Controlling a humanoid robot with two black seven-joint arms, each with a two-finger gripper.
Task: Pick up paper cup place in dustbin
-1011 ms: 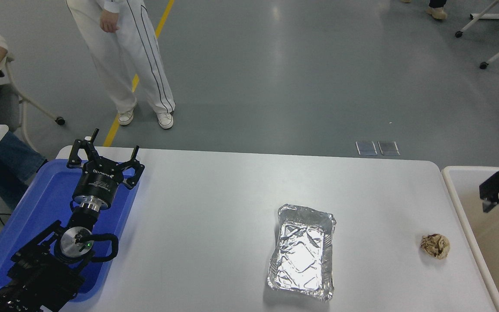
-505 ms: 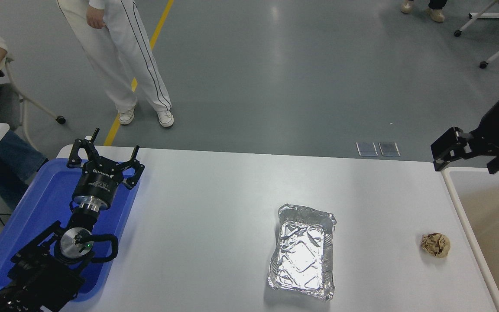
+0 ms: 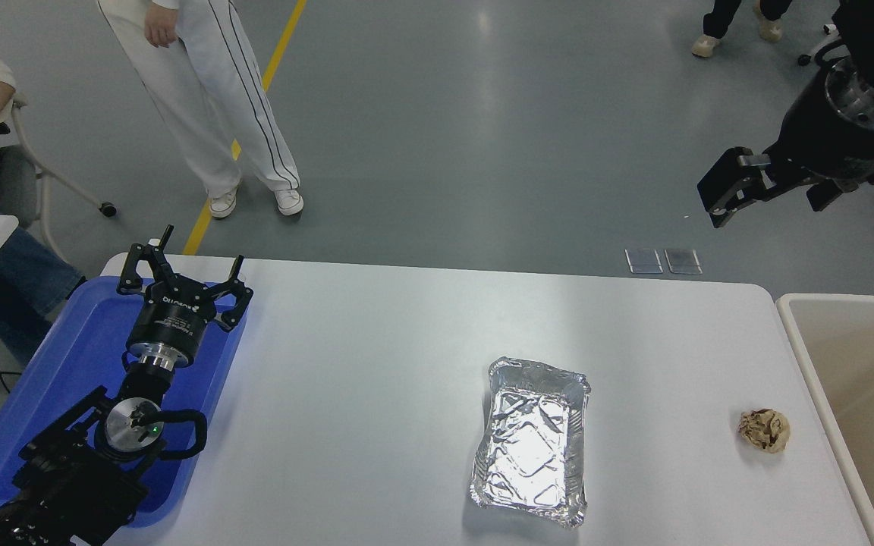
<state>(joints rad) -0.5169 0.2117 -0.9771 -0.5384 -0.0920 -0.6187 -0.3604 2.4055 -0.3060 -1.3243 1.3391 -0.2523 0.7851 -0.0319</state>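
Right pincer (image 3: 774,189) raised high, spread empty

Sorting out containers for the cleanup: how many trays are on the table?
2. A blue plastic tray lies at the table's left edge, under the parked left gripper. A crinkled silver foil tray sits right of centre, near the front edge. None seems hidden.

table (image 3: 376,341): tray (image 3: 50,409), foil tray (image 3: 532,444), paper ball (image 3: 764,430)

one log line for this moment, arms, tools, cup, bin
right tool: open, empty, raised beyond table's far right corner | left tool: open, parked over blue tray | paper cup: not visible | dustbin: right of table
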